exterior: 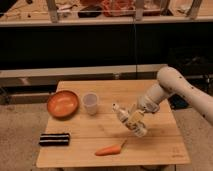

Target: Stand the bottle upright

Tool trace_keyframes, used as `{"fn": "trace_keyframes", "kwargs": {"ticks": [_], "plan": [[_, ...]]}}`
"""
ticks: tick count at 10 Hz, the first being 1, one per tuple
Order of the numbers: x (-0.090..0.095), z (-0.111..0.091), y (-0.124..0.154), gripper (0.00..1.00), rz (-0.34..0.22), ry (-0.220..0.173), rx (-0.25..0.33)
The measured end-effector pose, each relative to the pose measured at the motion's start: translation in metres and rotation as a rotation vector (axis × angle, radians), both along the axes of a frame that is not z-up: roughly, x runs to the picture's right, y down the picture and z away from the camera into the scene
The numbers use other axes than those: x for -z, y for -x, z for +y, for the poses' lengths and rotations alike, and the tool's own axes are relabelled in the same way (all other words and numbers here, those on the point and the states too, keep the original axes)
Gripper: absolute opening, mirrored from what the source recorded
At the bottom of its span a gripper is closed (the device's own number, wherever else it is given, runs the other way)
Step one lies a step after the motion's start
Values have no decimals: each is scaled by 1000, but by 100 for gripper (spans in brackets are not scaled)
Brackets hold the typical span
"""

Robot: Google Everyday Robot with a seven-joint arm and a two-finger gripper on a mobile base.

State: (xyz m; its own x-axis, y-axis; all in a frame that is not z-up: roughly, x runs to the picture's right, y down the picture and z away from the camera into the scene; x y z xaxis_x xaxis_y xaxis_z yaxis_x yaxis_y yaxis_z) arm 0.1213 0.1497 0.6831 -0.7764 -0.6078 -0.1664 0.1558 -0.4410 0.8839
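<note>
The bottle (126, 118) is small and clear, with a white cap and a pale label. It is held tilted above the wooden table (160, 145), right of centre, with its cap pointing up-left toward the cup. My gripper (137, 121) reaches in from the right on a white arm (172, 82). It is shut on the bottle's middle and hides part of it.
A translucent plastic cup (90, 103) stands left of the bottle, and an orange bowl (63, 103) sits further left. A carrot (110, 149) lies near the front edge, below the bottle. A dark flat bar (55, 139) lies at the front left. A dark shelf unit stands behind the table.
</note>
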Motion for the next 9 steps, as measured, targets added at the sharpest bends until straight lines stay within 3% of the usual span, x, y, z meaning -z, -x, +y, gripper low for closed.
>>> {"fn": "trace_keyframes", "kwargs": {"ticks": [2, 4, 6, 9], "plan": [[0, 0, -4, 0, -33, -68, -22], [-3, -5, -5, 0, -70, -102, -51], [-5, -15, -11, 0, -135, -145, -111], [-8, -25, -6, 0, -242, -192, -152]]}}
